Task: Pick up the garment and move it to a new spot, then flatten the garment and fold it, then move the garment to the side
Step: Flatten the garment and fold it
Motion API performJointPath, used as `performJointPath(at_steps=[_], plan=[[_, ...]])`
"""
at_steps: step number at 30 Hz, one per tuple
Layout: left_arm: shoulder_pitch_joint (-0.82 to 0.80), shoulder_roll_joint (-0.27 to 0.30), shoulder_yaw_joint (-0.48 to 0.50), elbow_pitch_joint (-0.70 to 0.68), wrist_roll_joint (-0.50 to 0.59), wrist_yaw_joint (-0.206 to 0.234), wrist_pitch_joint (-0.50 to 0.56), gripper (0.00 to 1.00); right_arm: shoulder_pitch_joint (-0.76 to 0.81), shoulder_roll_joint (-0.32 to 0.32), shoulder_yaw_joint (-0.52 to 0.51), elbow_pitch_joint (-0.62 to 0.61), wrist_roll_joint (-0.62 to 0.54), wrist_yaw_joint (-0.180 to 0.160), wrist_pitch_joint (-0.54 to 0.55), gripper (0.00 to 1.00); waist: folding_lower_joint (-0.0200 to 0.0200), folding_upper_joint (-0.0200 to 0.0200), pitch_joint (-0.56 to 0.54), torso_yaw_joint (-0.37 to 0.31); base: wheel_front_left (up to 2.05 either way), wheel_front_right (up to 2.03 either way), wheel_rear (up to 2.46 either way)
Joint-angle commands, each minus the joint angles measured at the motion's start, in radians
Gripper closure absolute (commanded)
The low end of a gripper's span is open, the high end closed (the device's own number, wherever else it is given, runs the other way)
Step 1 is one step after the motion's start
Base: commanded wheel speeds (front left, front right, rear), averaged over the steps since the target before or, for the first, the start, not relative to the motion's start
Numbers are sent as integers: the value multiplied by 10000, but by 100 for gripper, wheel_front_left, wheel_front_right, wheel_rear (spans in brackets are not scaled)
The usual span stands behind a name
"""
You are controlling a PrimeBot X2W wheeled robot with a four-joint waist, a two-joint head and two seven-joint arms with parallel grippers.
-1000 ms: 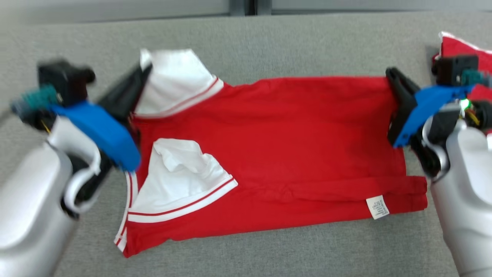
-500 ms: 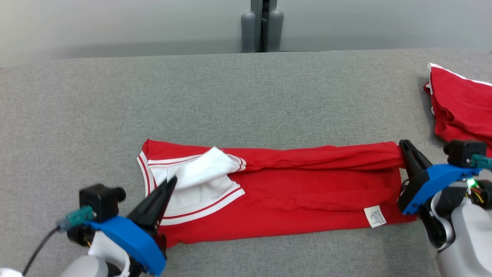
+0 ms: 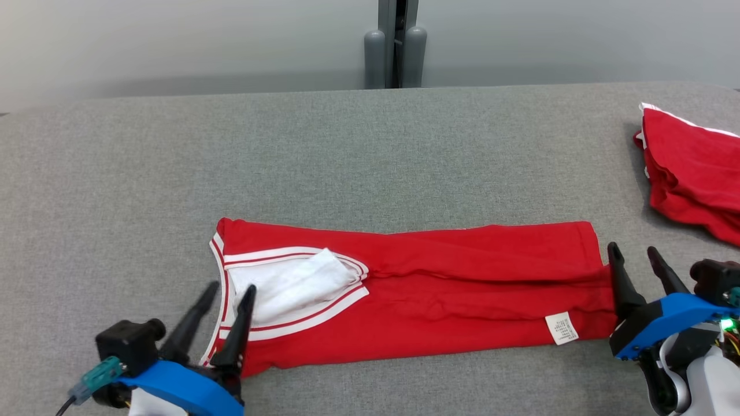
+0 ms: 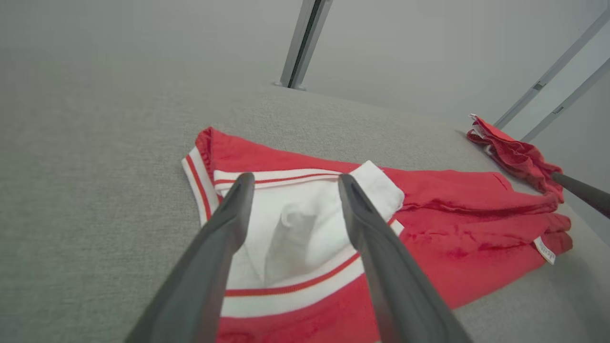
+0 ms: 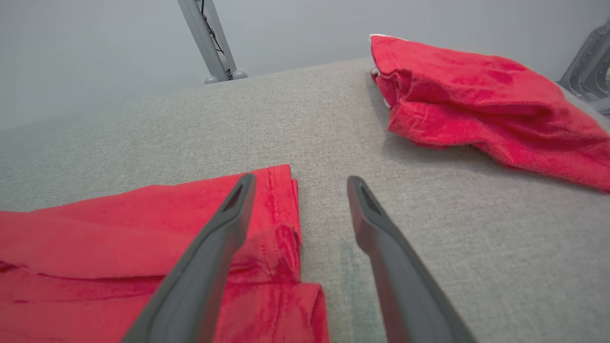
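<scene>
Nearest, at 7 o'clock in the head view, the left claw [image 3: 232, 286] stands open and empty, its fingers at the white-trimmed end of the red garment [image 3: 451, 277]. At 4 o'clock the right claw [image 3: 632, 248] is spread wide, gripping nothing, one finger at the garment's other end. The garment lies folded in a long band from 9 to 3 on the grey surface [image 3: 347, 156]. Farther off, at 2 o'clock, sits a second red cloth [image 3: 694, 167].
</scene>
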Motion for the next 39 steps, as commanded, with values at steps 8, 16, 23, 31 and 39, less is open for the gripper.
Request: performJointPath(at_steps=[8, 16, 23, 31, 39], plan=[[12, -337, 874, -416, 833, 1034, -854, 0, 871, 376, -598, -670, -500, 1, -196, 0, 1, 0, -249, 74, 0, 0, 0], [123, -888, 1219, -159, 1491, 1314, -954, 0, 1098, 713, -598, -541, -437, 1, -440, 0, 1, 0, -202, 152, 0, 0, 0], [68, -1100, 1380, 18, 1845, 1279, -959, 0, 477, 751, -583, 257, -632, 1, -668, 0, 1, 0, -63, 335, 0, 0, 0], [83, -1346, 1612, 120, 2062, 1141, -961, 0, -35, 753, -623, 1572, -732, 1, -943, 0, 1, 0, 111, 592, 0, 0, 0], [192, -1488, 1894, 190, 2277, 1045, -962, 0, -485, 763, -476, 2952, -691, 1, -1319, 73, 1, 0, 173, 613, 0, 0, 0]])
